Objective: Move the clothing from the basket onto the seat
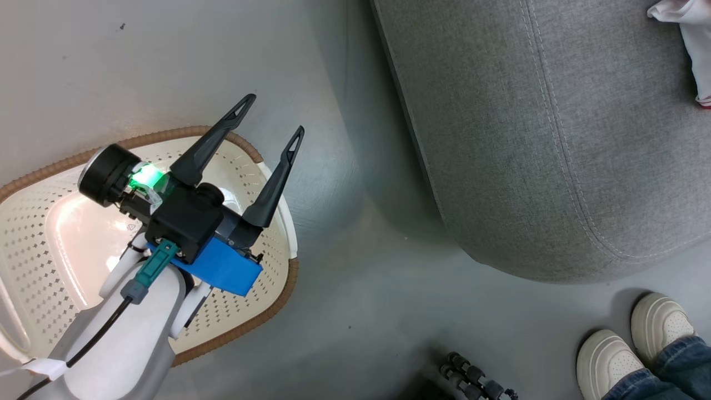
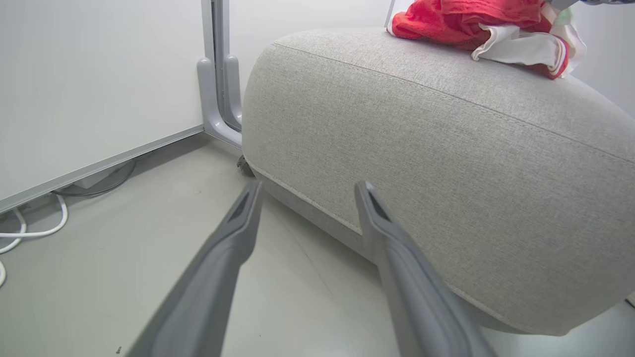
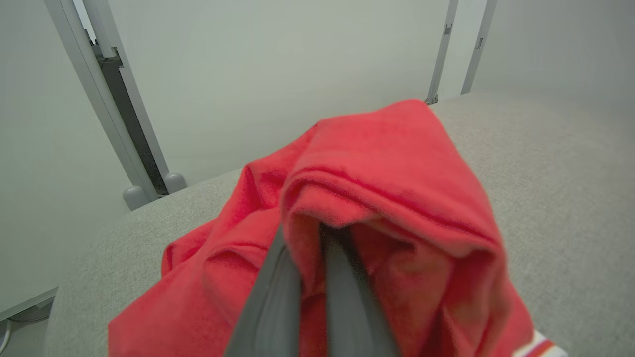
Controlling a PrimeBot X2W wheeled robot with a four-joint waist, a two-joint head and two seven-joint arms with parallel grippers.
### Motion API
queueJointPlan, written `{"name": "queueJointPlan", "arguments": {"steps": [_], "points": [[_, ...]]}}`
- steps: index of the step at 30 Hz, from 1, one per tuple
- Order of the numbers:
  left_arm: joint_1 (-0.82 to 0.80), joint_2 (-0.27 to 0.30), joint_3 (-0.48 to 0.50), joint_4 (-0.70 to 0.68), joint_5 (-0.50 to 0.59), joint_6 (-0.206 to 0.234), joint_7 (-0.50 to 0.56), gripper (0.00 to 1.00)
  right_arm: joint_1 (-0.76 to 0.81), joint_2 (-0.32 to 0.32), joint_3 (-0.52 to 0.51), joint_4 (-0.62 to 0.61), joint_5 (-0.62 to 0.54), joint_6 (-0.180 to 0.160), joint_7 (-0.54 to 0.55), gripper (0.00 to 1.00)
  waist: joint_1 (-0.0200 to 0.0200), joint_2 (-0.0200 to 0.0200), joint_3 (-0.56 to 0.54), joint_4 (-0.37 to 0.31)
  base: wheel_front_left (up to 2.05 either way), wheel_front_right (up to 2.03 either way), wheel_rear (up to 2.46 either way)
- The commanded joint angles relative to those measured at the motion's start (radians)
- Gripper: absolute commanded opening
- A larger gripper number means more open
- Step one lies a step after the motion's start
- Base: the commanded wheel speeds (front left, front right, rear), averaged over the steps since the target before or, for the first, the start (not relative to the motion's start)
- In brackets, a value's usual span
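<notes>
The cream basket [image 1: 244,329] with its brown rim stands on the floor at the left, and its visible inside is bare. My left gripper [image 1: 277,113] hangs open over the basket's far corner, nothing between its fingers [image 2: 238,233]. The grey seat [image 1: 527,139] fills the upper right. Red clothing [image 2: 446,20] with white trim lies bunched on top of the seat [image 2: 446,163]. In the right wrist view my right gripper [image 3: 307,238] is shut on a fold of the red clothing [image 3: 387,163], just above the seat [image 3: 545,173]. A white and red piece of clothing [image 1: 697,44] peeks in at the top right corner.
A person's pale shoes [image 1: 633,347] and jeans cuffs stand on the floor below the seat's near corner. A black ribbed object [image 1: 472,380] lies at the bottom edge. Wall panels with a grey post foot [image 2: 218,109] and white cables [image 2: 30,230] sit behind the seat.
</notes>
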Motion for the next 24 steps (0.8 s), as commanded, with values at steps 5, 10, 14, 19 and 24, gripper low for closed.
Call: {"name": "queueJointPlan", "arguments": {"steps": [5,10,14,19,24], "points": [[-0.027,-0.010,-0.005,0.018,-0.004,0.006,-0.014,1.00,-0.026,0.009,0.001,0.015,0.004,0.001,-0.008,0.00,-0.0003,0.0000,-0.011,0.007,0.00,0.00,0.00],[-0.033,-0.031,-0.012,0.052,-0.014,0.008,-0.029,1.00,0.004,0.010,0.030,0.016,-0.002,0.001,-0.008,0.96,-0.0003,0.0000,-0.044,0.015,0.00,0.00,0.00],[-0.029,-0.061,-0.017,0.093,-0.031,0.007,-0.046,1.00,0.055,0.004,0.073,0.009,-0.013,0.001,-0.008,1.00,-0.0003,0.0000,-0.097,0.030,0.00,0.00,0.00],[0.010,-0.100,-0.002,0.163,-0.058,0.011,-0.059,1.00,0.138,0.030,0.095,-0.034,-0.025,0.001,-0.008,1.00,-0.0003,0.0000,-0.202,0.044,0.00,0.00,0.00],[0.068,-0.144,0.048,0.191,-0.090,0.017,-0.061,1.00,0.236,0.054,0.124,-0.087,-0.042,0.001,-0.008,1.00,-0.0003,0.0000,-0.316,0.064,0.00,0.00,0.00]]}}
